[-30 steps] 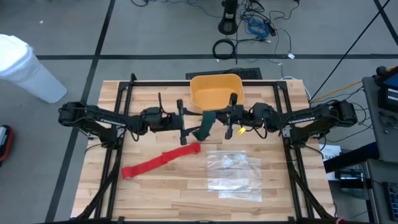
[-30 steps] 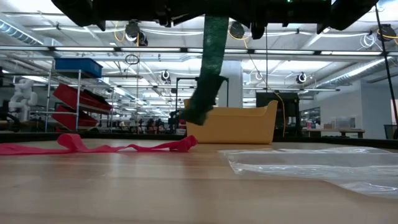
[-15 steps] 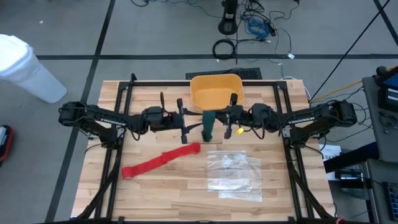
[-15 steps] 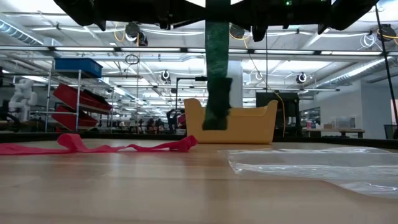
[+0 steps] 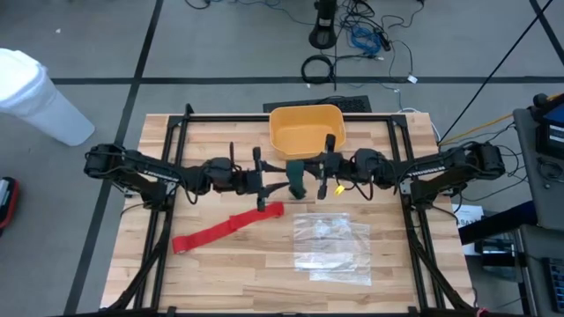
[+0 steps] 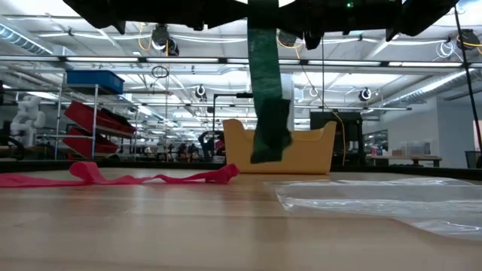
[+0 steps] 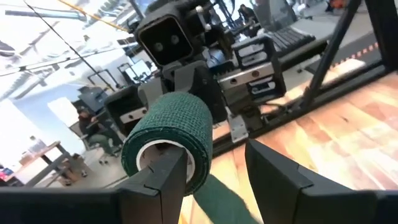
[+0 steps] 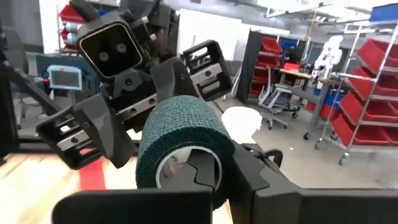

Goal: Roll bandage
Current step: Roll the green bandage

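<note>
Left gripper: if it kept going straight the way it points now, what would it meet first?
Most likely the dark green bandage roll, held up by the right gripper. The left gripper points straight at it, open, though contact can't be judged.

A yellow bin (image 5: pixel 306 128) sits at the middle of the wooden bench's (image 5: pixel 220 273) far edge, open side up. A clear crinkled plastic bag (image 5: pixel 333 249) lies flat toward the near right corner, well apart from the bin. A black frame (image 5: pixel 173 132) runs along the far edge and both side edges. Off the bench, a white bucket (image 5: pixel 35 97) stands on the floor past the far left corner, and tangled cables (image 5: pixel 357 40) lie beyond the far edge. A dark flat thing (image 5: pixel 355 104) behind the bin is possibly a keyboard. Shelves with red bins (image 6: pixel 90 120) stand in the room behind.
</note>
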Motion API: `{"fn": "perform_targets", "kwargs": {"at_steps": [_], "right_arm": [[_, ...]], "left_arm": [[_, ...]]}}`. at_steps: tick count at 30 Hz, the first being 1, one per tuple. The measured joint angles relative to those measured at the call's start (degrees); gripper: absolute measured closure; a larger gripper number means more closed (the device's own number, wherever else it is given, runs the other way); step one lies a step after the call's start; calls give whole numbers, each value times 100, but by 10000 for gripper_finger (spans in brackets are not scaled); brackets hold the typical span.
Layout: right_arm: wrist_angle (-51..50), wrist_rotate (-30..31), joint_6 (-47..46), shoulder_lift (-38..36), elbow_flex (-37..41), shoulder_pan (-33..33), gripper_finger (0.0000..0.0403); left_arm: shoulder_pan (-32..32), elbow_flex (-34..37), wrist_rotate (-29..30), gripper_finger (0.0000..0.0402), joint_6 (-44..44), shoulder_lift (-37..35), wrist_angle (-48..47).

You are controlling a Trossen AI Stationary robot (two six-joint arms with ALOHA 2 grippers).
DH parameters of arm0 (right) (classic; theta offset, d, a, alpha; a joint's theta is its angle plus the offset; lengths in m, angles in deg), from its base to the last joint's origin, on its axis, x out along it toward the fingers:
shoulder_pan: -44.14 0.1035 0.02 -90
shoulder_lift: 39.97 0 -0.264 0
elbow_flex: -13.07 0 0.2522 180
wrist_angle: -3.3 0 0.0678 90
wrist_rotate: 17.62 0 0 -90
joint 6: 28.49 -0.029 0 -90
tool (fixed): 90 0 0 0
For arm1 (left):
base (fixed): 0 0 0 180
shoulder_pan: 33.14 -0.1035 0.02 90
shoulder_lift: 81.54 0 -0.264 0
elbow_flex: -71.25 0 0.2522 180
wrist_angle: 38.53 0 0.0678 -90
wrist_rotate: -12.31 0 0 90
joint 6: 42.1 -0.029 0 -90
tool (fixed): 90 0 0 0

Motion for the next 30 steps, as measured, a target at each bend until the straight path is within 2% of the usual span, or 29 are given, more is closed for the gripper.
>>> {"fn": "perform_targets", "kwargs": {"at_steps": [5, 12, 16, 22, 30], "right_arm": [[-11, 61, -22, -2, -2, 54, 396], [-121, -83, -66, -4, 0, 106, 396], [-167, -129, -24, -11, 0, 103, 396], [-150, -248, 22, -11, -4, 98, 396], [-167, -353, 97, -6, -33, 97, 396]], "left_arm": [[-1, 4, 52, 253, 70, -2, 46], [8, -93, 69, 334, 360, -11, -236], [-4, -94, -86, 361, 375, -11, -246], [0, -96, -148, 359, 379, 21, -205], [0, -101, -164, 316, 438, 63, -72]]}}
